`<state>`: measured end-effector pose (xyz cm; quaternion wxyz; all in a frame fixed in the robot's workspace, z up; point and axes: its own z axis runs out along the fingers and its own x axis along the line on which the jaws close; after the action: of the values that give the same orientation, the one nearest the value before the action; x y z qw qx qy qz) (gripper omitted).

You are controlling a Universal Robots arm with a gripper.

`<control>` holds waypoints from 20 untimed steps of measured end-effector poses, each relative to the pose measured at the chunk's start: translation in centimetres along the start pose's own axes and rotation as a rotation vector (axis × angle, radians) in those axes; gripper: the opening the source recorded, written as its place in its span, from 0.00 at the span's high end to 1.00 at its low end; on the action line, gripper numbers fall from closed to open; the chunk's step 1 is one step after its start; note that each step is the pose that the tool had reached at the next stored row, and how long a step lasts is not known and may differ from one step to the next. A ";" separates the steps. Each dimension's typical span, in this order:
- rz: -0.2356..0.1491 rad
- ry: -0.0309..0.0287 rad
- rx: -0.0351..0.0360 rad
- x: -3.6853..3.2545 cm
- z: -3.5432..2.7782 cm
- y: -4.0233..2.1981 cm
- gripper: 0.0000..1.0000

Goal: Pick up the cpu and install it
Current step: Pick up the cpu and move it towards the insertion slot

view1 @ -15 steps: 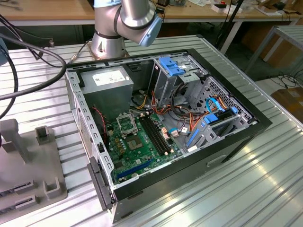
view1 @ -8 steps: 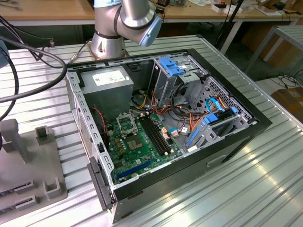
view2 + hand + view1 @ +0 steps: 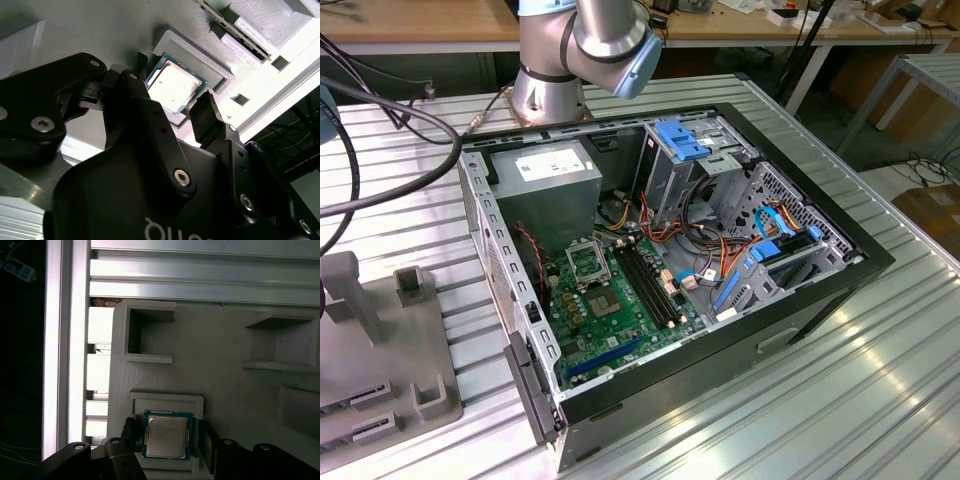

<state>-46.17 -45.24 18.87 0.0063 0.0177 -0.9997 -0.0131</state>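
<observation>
The cpu (image 3: 172, 87) (image 3: 166, 436), a flat square chip with a pale metal top and a green edge, lies in a raised recess of a grey holder (image 3: 200, 55) (image 3: 165, 401). My gripper (image 3: 171, 85) (image 3: 167, 432) stands open over it. One black finger (image 3: 205, 117) (image 3: 129, 430) is on each side of the chip, with a gap between each finger and the chip. In the exterior view the motherboard (image 3: 620, 310) lies inside the opened computer case (image 3: 800, 300), its square socket (image 3: 588, 262) uncovered.
The grey fixture (image 3: 380, 340) with raised blocks sits at the exterior view's left on the ribbed metal table (image 3: 840, 400). The arm's base (image 3: 550, 90) stands behind the case. Cables, drive cages (image 3: 690, 160), a power supply (image 3: 555, 175) and memory slots (image 3: 650, 285) crowd the case.
</observation>
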 end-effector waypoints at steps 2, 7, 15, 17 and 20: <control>0.000 0.0005 0.0003 0.12 -0.04 0.01 0.38; 0.000 0.0003 0.0002 0.17 -0.04 0.00 0.38; 0.000 0.0003 0.0001 0.17 -0.16 0.01 0.38; 0.000 0.0004 0.0002 0.17 -0.17 0.01 0.38; 0.000 0.0007 0.0003 0.12 -0.18 0.01 0.38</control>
<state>-46.29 -45.24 19.05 0.0067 0.0177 -0.9997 -0.0129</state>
